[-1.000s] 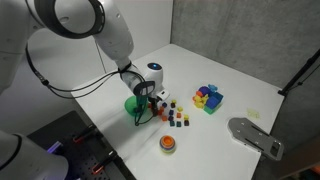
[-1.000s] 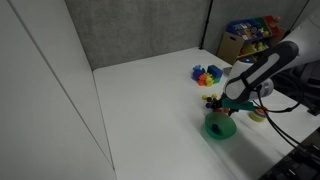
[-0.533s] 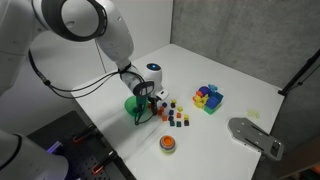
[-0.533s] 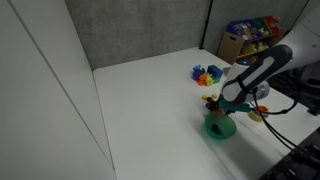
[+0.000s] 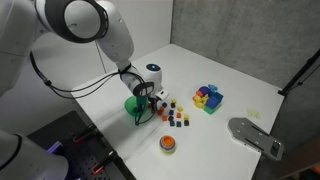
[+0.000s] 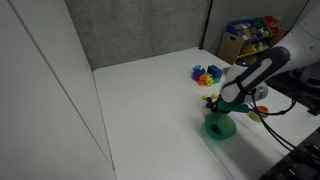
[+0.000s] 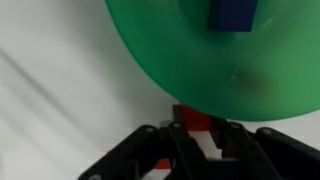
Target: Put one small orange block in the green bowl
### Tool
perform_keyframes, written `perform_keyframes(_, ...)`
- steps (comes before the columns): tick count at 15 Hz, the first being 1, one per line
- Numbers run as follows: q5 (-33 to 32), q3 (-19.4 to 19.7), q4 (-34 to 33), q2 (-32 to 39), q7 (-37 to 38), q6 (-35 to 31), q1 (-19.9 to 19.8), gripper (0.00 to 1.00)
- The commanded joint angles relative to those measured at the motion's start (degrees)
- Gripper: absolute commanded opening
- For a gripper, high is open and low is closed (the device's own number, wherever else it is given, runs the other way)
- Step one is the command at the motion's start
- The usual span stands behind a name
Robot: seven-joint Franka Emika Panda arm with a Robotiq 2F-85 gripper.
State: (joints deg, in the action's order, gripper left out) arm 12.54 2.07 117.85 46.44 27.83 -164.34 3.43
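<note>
Now: one white bench [image 5: 205, 140]. One green bowl [image 7: 160, 60] beside gripper, one blue block [image 7: 232, 12] inside. One small orange block [image 7: 192, 115] pinched between closed jaws, at bowl rim. Loose tiny cubes [image 5: 176, 117] nearby, count unclear.

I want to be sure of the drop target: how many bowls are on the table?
1. The green bowl sits near a table edge, beside the gripper, which grips the small orange block, beside the scattered tiny cubes. The arm may hide part of the table.
</note>
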Motion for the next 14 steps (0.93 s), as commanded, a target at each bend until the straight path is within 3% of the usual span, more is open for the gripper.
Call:
perform_keyframes(1,2.3,0.0,-0.8,-0.7,-0.8,-0.1,0.2,0.08)
perform_keyframes(6,1.5,1.1,2.3,-8.0,-0.9,4.0,1.1,0.11)
perform_keyframes(14,-1.0,1.6,12.4,-24.7,-3.3,17.7,1.2,0.1)
